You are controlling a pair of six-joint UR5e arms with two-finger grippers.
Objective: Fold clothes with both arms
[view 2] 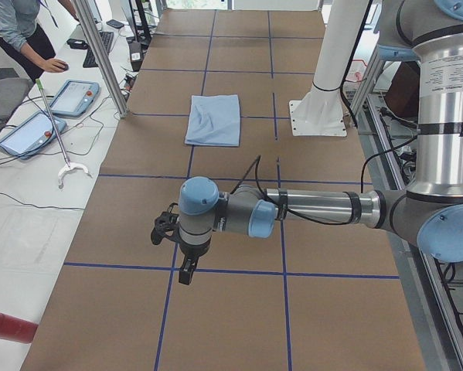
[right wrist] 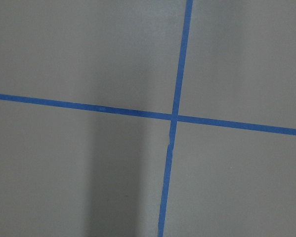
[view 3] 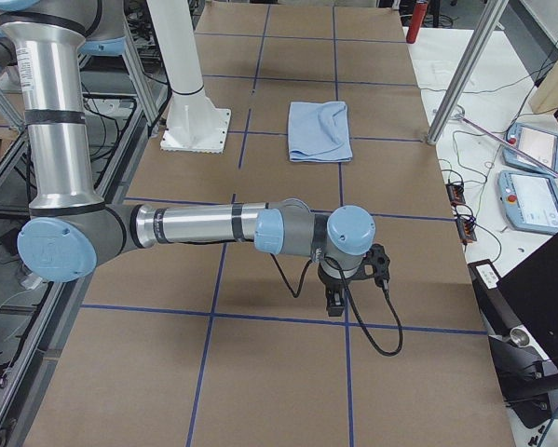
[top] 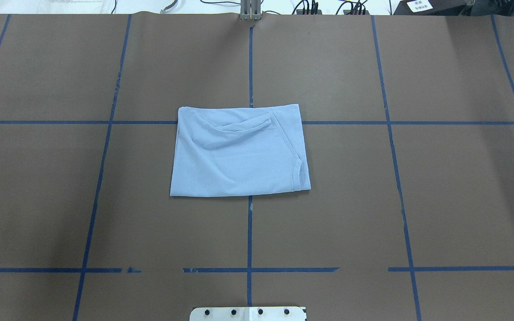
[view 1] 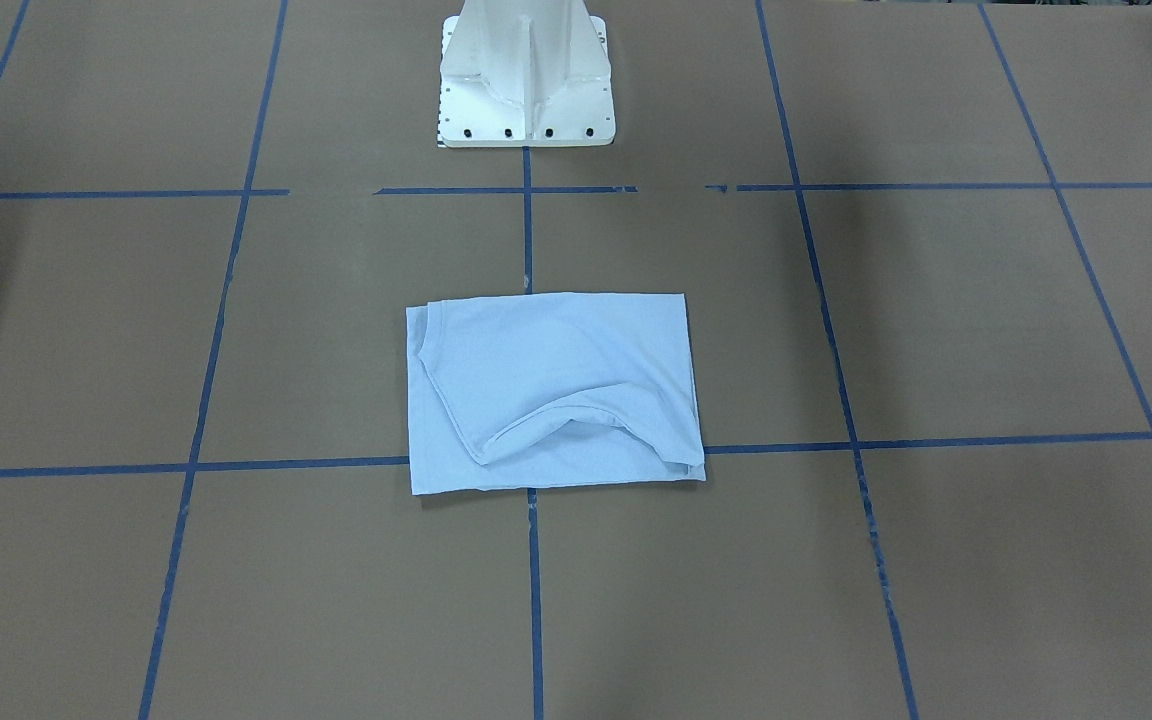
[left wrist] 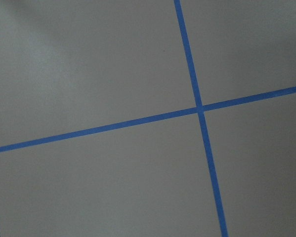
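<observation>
The clothes, a light blue T-shirt (view 1: 551, 390), lie folded into a flat rectangle at the middle of the table (top: 239, 151), with the ribbed collar showing at one corner. Nothing touches them. Both arms are stretched low over the table's ends, far from the shirt (view 2: 214, 120) (view 3: 319, 130). My left gripper (view 2: 186, 269) points down at a blue tape crossing near the left end. My right gripper (view 3: 334, 303) does the same at the right end. Only the side views show them, so I cannot tell if they are open or shut. The wrist views show only brown table and blue tape.
The white pedestal base (view 1: 526, 90) stands at the robot's side of the table. A person (view 2: 15, 31) leans over a side bench with teach pendants (view 2: 30, 131) and a grabber stick (view 2: 61, 154). A red cylinder (view 2: 7, 326) lies near that bench's corner.
</observation>
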